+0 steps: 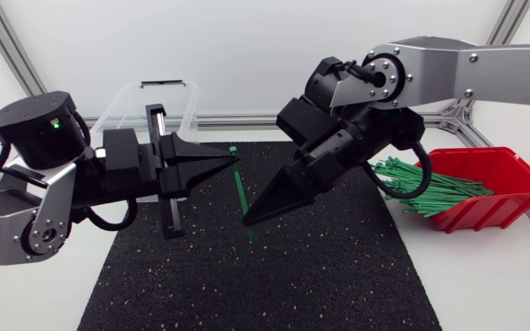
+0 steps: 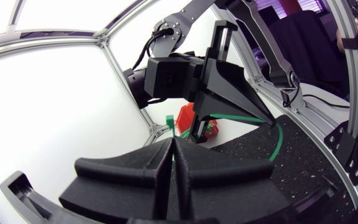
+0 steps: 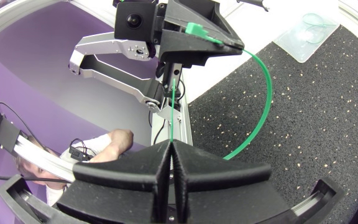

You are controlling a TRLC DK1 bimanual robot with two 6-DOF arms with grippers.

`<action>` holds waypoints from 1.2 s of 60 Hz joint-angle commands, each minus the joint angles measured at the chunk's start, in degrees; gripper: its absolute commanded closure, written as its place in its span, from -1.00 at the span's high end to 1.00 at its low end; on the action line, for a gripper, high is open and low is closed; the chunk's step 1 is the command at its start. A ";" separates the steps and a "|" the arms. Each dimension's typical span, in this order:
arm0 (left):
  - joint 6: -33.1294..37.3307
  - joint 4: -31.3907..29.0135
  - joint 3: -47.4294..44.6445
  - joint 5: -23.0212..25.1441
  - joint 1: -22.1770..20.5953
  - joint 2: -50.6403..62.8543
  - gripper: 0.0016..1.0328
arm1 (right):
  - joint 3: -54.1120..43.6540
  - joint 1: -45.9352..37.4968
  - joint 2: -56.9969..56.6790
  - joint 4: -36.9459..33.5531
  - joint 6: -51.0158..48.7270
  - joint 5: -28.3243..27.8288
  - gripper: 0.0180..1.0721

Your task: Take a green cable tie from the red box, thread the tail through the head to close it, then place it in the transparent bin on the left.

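A black speckled rubber mat (image 1: 274, 285) covers the middle of the white table (image 1: 486, 285), its near part bare. Above the mat's centre, a thin green plastic cable tie (image 1: 241, 193) is held clear of the surface between the two matte black wedge-fingered grippers. The right gripper (image 1: 248, 221), the nearer of the two, points down and inward from its silver-grey arm. Its jaws are pressed together on the tail end, and in the right wrist view a straight length of strap rises from between its fingertips (image 3: 171, 144). Just beyond it, the left gripper (image 1: 233, 162) lies level, jaws clamped on the tie close to its square head, which shows green at the finger edge in the right wrist view (image 3: 238, 46). Between the two grips the strap (image 3: 267, 81) bows out in a wide arc. At the far right of the mat, a red plastic box (image 1: 509, 175) holds a bundle of loose green ties (image 1: 431, 188). At the far left, behind the left arm, stands the clear plastic bin (image 1: 136, 101).
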 commanded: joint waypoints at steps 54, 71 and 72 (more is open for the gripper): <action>0.67 1.00 -3.67 0.97 -1.77 -2.58 -0.94 | 1.74 -0.95 1.00 -1.11 -2.16 -1.09 -0.91; 3.83 1.00 -4.72 -0.26 -2.82 -1.71 -0.94 | 1.12 -1.21 0.30 -1.20 -2.42 -1.70 -0.91; 3.92 1.09 -4.72 -0.26 -2.91 -1.71 -0.94 | 1.03 -1.21 0.30 -1.20 -2.51 -1.79 -0.91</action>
